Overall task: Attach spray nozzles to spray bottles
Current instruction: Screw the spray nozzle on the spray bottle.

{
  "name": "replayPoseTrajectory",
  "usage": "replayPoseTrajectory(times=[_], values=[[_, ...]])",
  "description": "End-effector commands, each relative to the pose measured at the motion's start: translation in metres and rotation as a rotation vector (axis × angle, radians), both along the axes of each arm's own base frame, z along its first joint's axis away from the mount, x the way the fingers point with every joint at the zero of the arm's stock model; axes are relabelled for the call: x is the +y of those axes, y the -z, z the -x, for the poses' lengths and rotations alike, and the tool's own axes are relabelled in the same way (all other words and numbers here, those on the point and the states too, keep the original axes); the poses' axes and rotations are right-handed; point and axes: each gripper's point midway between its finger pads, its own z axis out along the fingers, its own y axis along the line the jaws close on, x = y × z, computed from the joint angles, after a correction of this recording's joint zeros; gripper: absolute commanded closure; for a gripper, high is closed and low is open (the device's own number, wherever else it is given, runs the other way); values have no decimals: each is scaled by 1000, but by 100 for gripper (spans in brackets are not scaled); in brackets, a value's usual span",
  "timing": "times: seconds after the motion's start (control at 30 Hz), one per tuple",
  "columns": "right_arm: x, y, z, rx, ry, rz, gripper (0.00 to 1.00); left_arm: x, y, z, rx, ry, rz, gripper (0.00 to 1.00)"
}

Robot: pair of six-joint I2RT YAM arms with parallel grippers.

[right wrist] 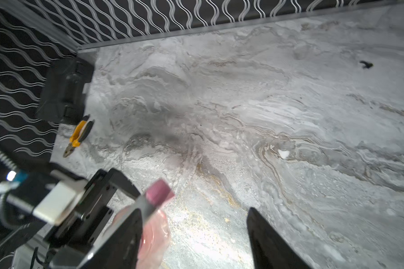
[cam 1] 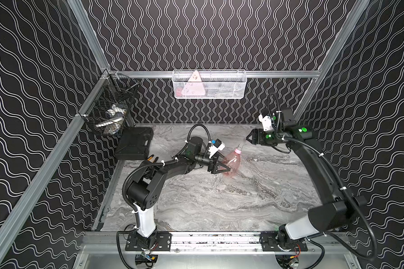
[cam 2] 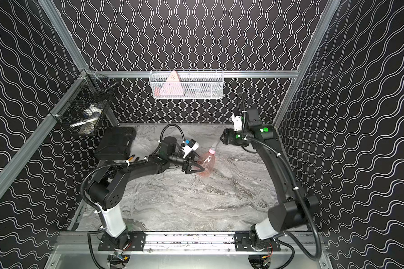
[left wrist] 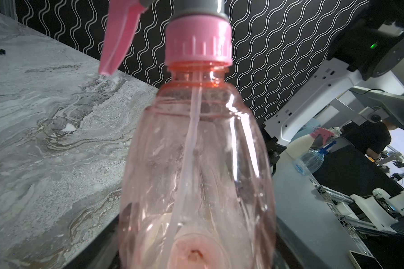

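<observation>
Pink spray nozzle [cam 1: 238, 150] sits on spray bottle [cam 1: 233, 163]

Both top views: left gripper [cam 1: 226, 163] clamps the bottle base at table [cam 1: 219, 200] centre; right gripper [cam 1: 247, 137] is near the nozzle.
Left wrist: collar [left wrist: 198, 44] on neck, dip tube [left wrist: 191, 139] inside.
Right wrist: fingers [right wrist: 271, 240] apart, nozzle tip beside one.

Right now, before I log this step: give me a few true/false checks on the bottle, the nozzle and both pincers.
1. The left pincer grips the spray bottle near its base. True.
2. The spray nozzle lies loose on the table. False: it is seated on the bottle's neck, with the dip tube inside.
3. The right pincer is clamped on the nozzle. False: its jaws stand open.
4. Yellow-handled pliers lie beside the black case. True.
</observation>
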Motion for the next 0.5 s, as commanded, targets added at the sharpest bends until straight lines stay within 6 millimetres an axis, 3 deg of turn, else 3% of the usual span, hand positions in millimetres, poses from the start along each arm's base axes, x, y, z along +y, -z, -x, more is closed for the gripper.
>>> replayPoseTrajectory(times=[0.0, 0.07, 0.13, 0.23, 0.37, 0.47], values=[[-9, -23, -19, -137, 127, -86, 43, 3, -7, -5, -92, -39, -5, 99], [-18, -22, -19, -42, 207, -68, 44, 4, 5, -19, -125, -120, -77, 98], [-5, -16, -17, 71, 155, -61, 41, 7, 23, -36, -173, -233, -182, 98], [13, -12, -14, 139, 98, -6, 35, 6, 46, -47, -294, -374, -304, 98], [37, -5, -9, 126, 22, 108, 30, 11, 53, -54, -336, -490, -313, 98], [37, 14, -7, 172, 11, 278, 27, 11, 58, -54, -328, -500, -310, 98]])
